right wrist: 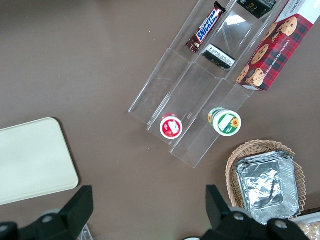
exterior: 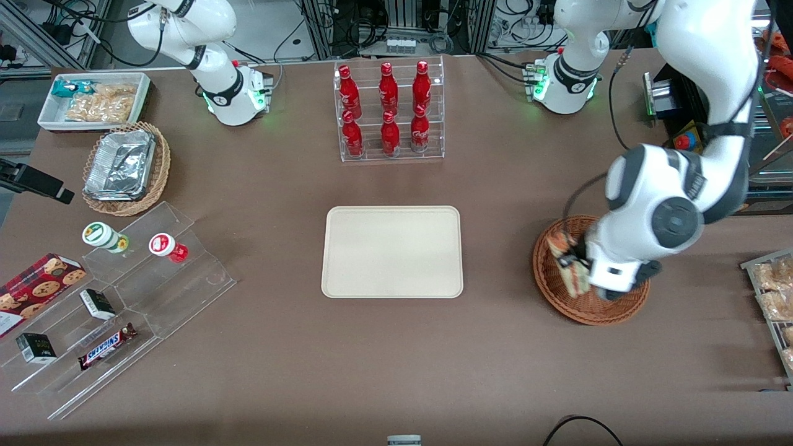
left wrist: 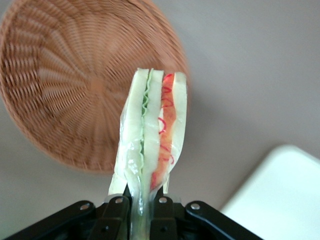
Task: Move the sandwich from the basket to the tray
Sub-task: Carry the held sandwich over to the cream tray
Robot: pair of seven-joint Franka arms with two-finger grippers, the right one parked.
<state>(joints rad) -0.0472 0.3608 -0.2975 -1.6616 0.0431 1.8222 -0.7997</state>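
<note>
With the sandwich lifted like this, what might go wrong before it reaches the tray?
The gripper pinches only one end of the sandwich, so it may slip or swing in transit. Its loose layers might splay apart on release. It hangs above the basket, while the tray lies toward the table's middle.

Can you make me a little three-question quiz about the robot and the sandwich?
1. True or false: the tray already has food on it.
2. What is the gripper pinching? A) a red bottle B) the sandwich C) a candy bar
3. Fill in: the gripper holds the sandwich lifted above the round woven ______.

Key: 1. False, the tray is bare. 2. B, its fingers squeeze the wedge's wrapped end. 3. basket.
</note>
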